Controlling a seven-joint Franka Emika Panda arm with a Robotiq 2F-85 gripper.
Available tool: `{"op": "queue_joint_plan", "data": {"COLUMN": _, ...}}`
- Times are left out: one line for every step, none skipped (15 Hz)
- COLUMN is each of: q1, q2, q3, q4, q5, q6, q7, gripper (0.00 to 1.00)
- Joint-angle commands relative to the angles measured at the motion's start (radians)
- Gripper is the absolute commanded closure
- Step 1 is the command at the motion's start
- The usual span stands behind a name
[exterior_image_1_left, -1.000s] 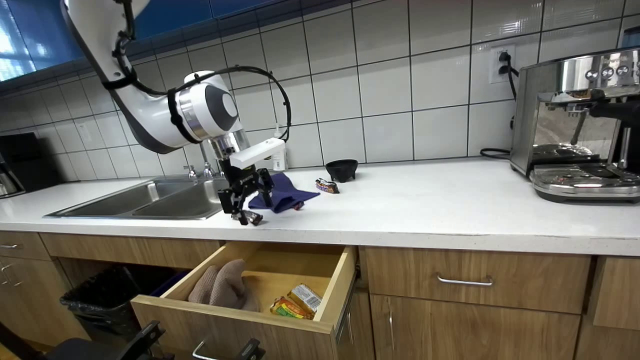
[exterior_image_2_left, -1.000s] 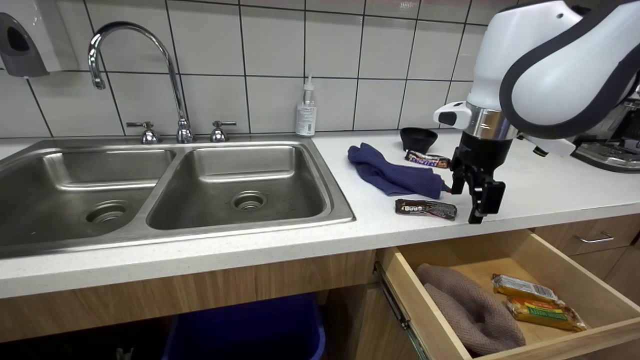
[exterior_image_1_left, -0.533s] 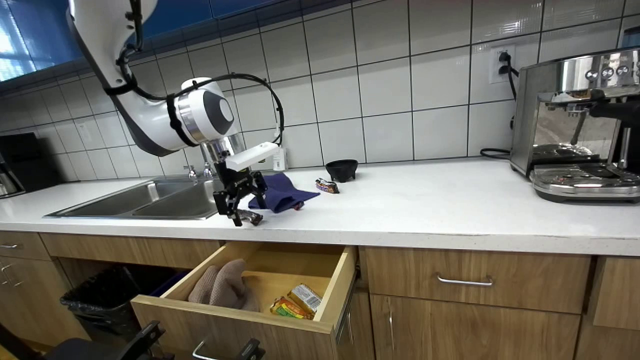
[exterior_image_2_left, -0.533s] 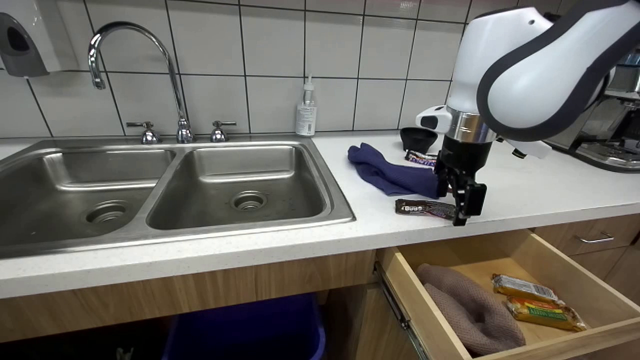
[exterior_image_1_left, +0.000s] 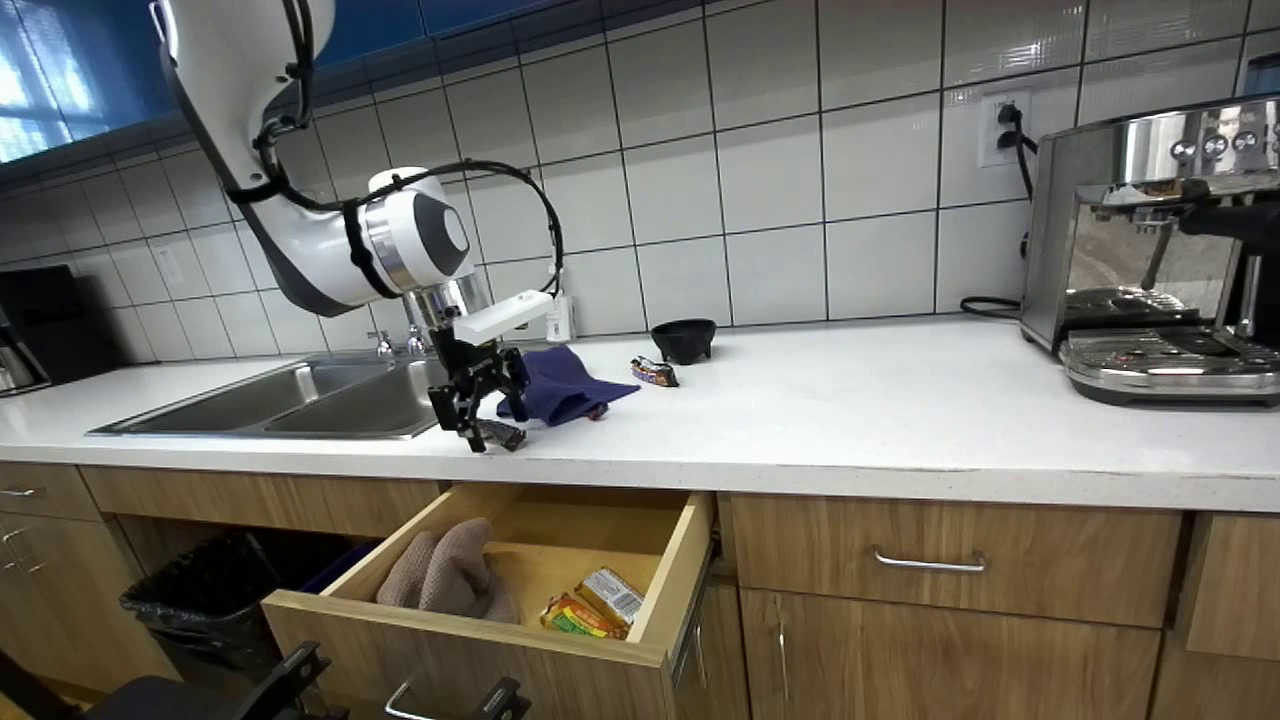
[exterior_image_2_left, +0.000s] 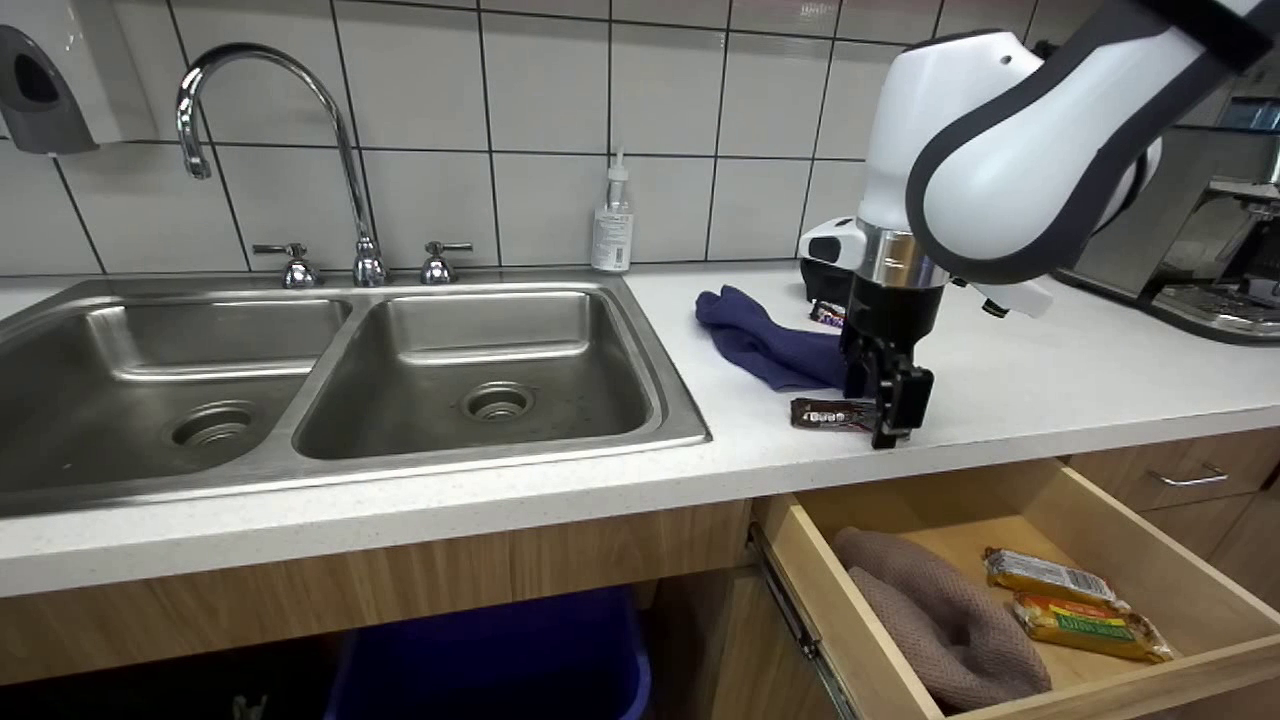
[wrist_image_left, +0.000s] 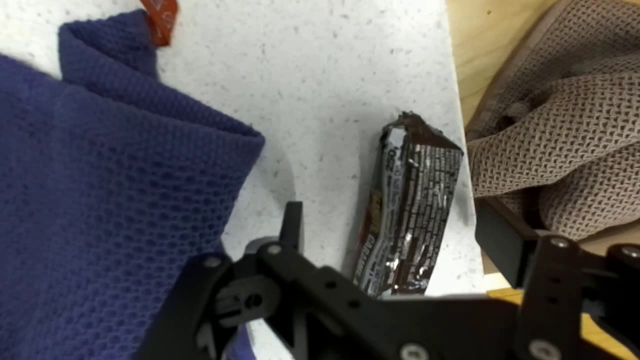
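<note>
I've just moved the gripper (wrist_image_left: 392, 227) left over the bar (wrist_image_left: 412, 215); its fingers (wrist_image_left: 294, 222) are spread, one each side, so a pinch looks within reach.

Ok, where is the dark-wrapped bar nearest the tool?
In the wrist view, the bar lies on the counter near its front edge, right of the dark blue towel, straddled by the open tool.

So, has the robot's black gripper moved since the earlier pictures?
Yes: in an exterior view, the gripper has moved leftward across the picture, closer to the sink.
</note>
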Motion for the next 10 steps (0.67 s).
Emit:
{"op": "queue_joint_plan", "data": {"q1": -0.006, "q2": 0.021, "q3": 0.016, "q4": 0.05, "q5": 0.015, "q6": -0.045, "q7": -0.033, "gripper": 0.42}}
{"op": "queue_joint_plan", "data": {"q1": -0.005, "q2": 0.025, "q3": 0.015, "q4": 0.056, "q5": 0.014, "q6": -0.048, "q7": -0.03, "gripper": 0.51}}
{"op": "queue_joint_plan", "data": {"q1": -0.005, "q2": 0.028, "q3": 0.015, "q4": 0.06, "q5": 0.013, "q6": -0.051, "q7": -0.028, "gripper": 0.58}}
{"op": "queue_joint_plan", "data": {"q1": -0.005, "q2": 0.029, "q3": 0.015, "q4": 0.063, "q5": 0.013, "q6": -0.053, "q7": -0.028, "gripper": 0.66}}
{"op": "queue_joint_plan", "data": {"q1": -0.004, "q2": 0.028, "q3": 0.016, "q4": 0.065, "q5": 0.013, "q6": -0.06, "q7": -0.028, "gripper": 0.73}}
{"op": "queue_joint_plan", "data": {"q1": -0.005, "q2": 0.024, "q3": 0.017, "q4": 0.065, "q5": 0.015, "q6": -0.061, "q7": -0.029, "gripper": 0.81}}
{"op": "queue_joint_plan", "data": {"q1": -0.005, "q2": 0.02, "q3": 0.017, "q4": 0.064, "q5": 0.013, "q6": -0.06, "q7": -0.028, "gripper": 0.88}}
{"op": "queue_joint_plan", "data": {"q1": -0.006, "q2": 0.014, "q3": 0.018, "q4": 0.06, "q5": 0.012, "q6": -0.055, "q7": -0.029, "gripper": 0.97}}
{"op": "queue_joint_plan", "data": {"q1": -0.007, "q2": 0.008, "q3": 0.019, "q4": 0.056, "q5": 0.014, "q6": -0.052, "q7": -0.031, "gripper": 1.0}}
{"op": "queue_joint_plan", "data": {"q1": -0.008, "q2": -0.003, "q3": 0.021, "q4": 0.048, "q5": 0.014, "q6": -0.046, "q7": -0.033, "gripper": 0.99}}
